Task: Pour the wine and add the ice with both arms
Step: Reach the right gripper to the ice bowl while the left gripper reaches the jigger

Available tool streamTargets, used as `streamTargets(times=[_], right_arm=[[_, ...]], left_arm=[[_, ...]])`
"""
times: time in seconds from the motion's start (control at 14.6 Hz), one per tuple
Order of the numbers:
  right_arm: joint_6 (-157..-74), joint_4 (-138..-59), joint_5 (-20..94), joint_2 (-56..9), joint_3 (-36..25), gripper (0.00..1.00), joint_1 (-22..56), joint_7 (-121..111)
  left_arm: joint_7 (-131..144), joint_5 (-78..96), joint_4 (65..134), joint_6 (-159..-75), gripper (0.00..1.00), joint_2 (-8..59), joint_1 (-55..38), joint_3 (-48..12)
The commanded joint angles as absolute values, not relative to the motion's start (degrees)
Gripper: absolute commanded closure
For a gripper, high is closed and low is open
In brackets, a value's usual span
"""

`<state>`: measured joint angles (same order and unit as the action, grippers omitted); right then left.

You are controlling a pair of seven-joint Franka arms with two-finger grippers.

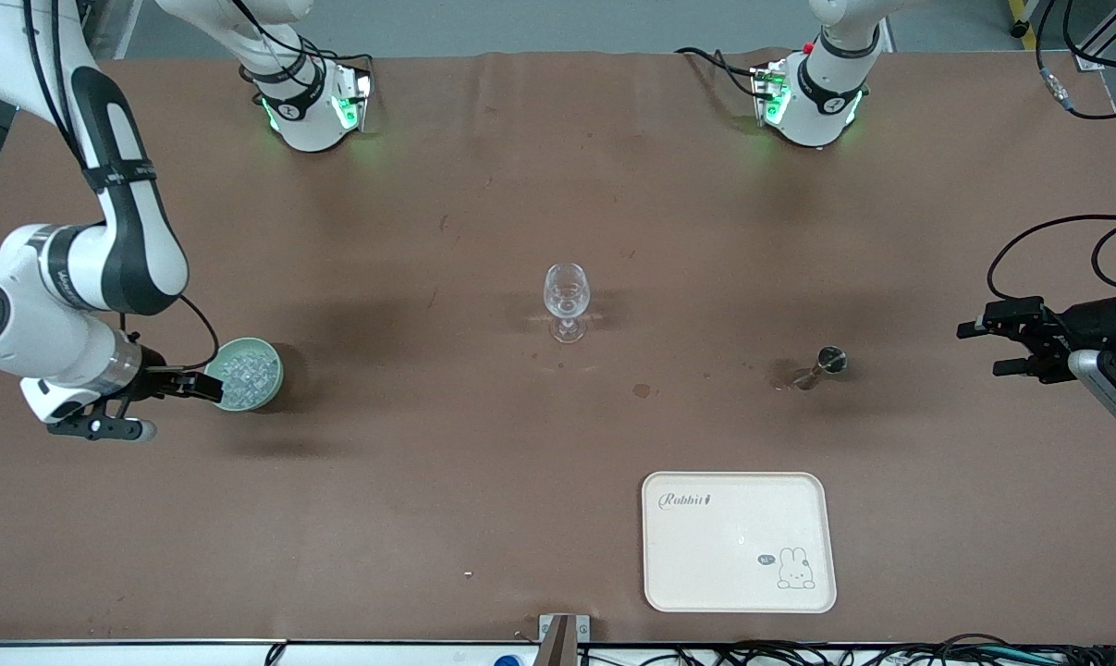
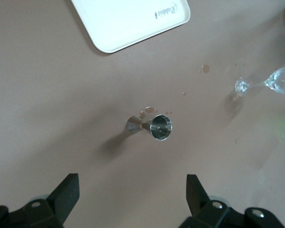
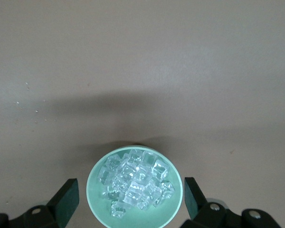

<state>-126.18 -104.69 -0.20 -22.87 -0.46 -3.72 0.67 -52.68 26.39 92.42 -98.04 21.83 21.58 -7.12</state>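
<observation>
A mint green bowl (image 1: pixel 269 365) holds a heap of clear ice (image 1: pixel 243 375) toward the right arm's end of the table. My right gripper (image 1: pixel 180 409) is open beside it. In the right wrist view the bowl (image 3: pixel 97 199) with the ice (image 3: pixel 135 183) lies between the spread fingers (image 3: pixel 66 199), apart from both. An empty stemmed glass (image 1: pixel 567 294) stands at the table's middle. A small metal jigger (image 1: pixel 826 363) stands toward the left arm's end. My left gripper (image 1: pixel 978 349) is open and empty beside it, with the jigger (image 2: pixel 159 127) ahead of its fingers (image 2: pixel 194 192). No wine bottle shows.
A cream rabbit tray (image 1: pixel 739 541) lies empty, nearer the front camera than the jigger; it also shows in the left wrist view (image 2: pixel 133 19), as does the glass (image 2: pixel 275 81). Small dark stains (image 1: pixel 642 390) mark the brown cloth near the jigger.
</observation>
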Motion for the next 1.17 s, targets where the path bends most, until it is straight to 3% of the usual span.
streamTargets(times=[0.0, 0.55, 1.1], right_arm=[[-128.1, -107.0, 0.7, -22.9, 0.0, 0.02, -4.2, 1.3], [-139.0, -116.2, 0.7, -23.2, 0.0, 0.03, -4.0, 1.5], [-139.4, -118.4, 0.7, -23.2, -0.1, 0.12, -3.9, 1.6]], left_arm=[[-60.4, 30.0, 94.2, -99.2, 0.01, 23.5, 24.5, -7.6], [-86.7, 38.5, 95.7, -99.3, 0.01, 32.9, 28.6, -7.7], [-111.2, 47.8, 95.6, -98.2, 0.02, 41.0, 29.3, -10.0]])
